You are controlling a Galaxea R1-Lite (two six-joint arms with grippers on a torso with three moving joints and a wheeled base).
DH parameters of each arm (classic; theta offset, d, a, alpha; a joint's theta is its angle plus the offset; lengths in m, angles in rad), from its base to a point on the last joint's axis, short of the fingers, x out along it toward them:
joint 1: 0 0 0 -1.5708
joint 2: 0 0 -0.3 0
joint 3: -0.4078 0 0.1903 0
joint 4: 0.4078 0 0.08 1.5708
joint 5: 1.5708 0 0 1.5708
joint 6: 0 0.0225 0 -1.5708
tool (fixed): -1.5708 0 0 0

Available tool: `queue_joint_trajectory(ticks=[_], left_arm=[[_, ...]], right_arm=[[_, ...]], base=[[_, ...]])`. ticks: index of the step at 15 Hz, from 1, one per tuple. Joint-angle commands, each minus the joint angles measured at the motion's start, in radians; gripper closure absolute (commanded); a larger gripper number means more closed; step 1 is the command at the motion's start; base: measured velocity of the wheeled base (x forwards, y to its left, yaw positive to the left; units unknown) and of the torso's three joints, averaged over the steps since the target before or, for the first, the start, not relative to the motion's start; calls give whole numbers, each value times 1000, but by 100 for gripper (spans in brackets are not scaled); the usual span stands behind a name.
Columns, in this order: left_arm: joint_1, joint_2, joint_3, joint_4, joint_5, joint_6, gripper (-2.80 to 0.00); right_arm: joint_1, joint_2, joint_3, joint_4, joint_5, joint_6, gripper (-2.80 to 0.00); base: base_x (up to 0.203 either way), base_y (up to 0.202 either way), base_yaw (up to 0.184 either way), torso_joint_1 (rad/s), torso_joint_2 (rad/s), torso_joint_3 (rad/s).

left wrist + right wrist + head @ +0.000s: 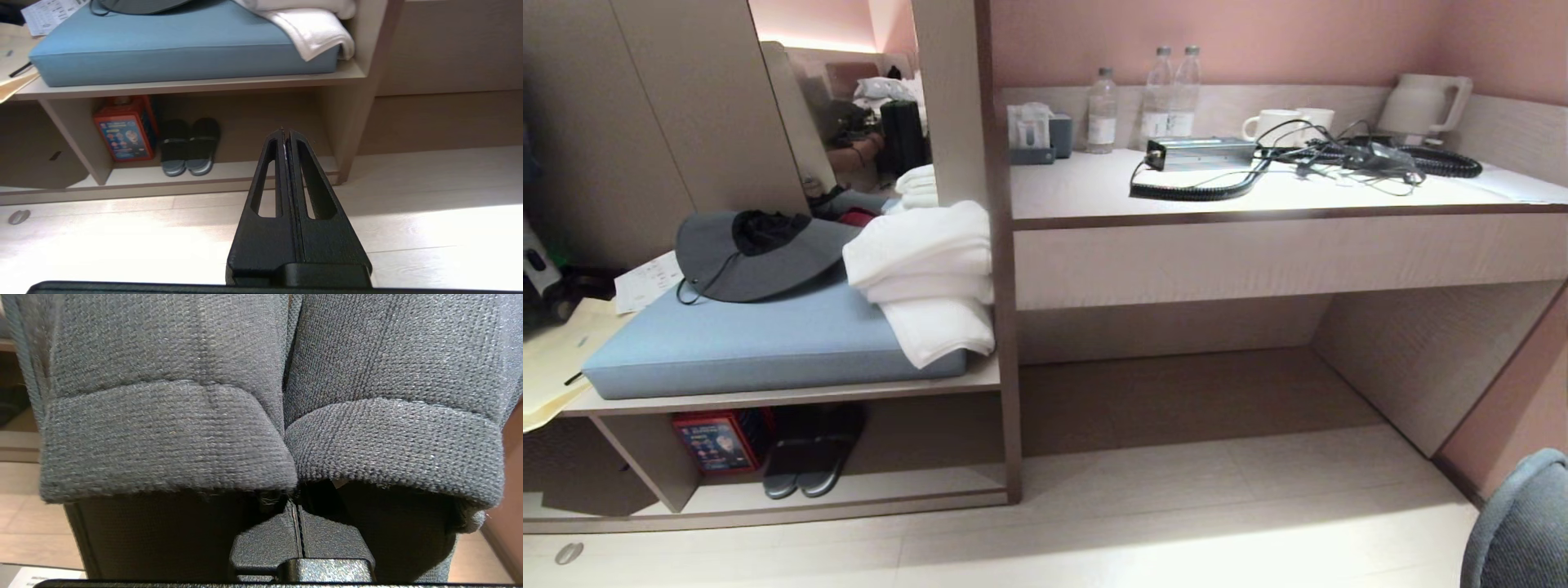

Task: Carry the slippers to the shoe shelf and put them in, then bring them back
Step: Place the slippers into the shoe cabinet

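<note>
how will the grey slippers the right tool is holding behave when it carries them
The slippers look like thin knit fabric, so they are probably light and somewhat floppy. The right tool pinches both together, so they may sag or swing. The woven surface likely resists slipping.

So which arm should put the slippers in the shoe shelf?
Right, probably. Its pincer is already shut on the slippers. The left pincer is shut and empty, though it points toward the shoe shelf.
</note>
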Motion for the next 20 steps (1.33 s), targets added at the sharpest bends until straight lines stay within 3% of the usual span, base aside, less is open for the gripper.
queue_joint_trajectory(ticks=[1, 20], left_arm=[[0, -2, 2, 0, 0, 0, 0], [0, 0, 2, 0, 0, 0, 0]], right_arm=[[1, 0, 0, -1, 1, 0, 0], [1, 2, 2, 0, -2, 2, 0]], base=[[0, 196, -5, -2, -2, 7], [0, 195, -2, 3, 3, 2]])
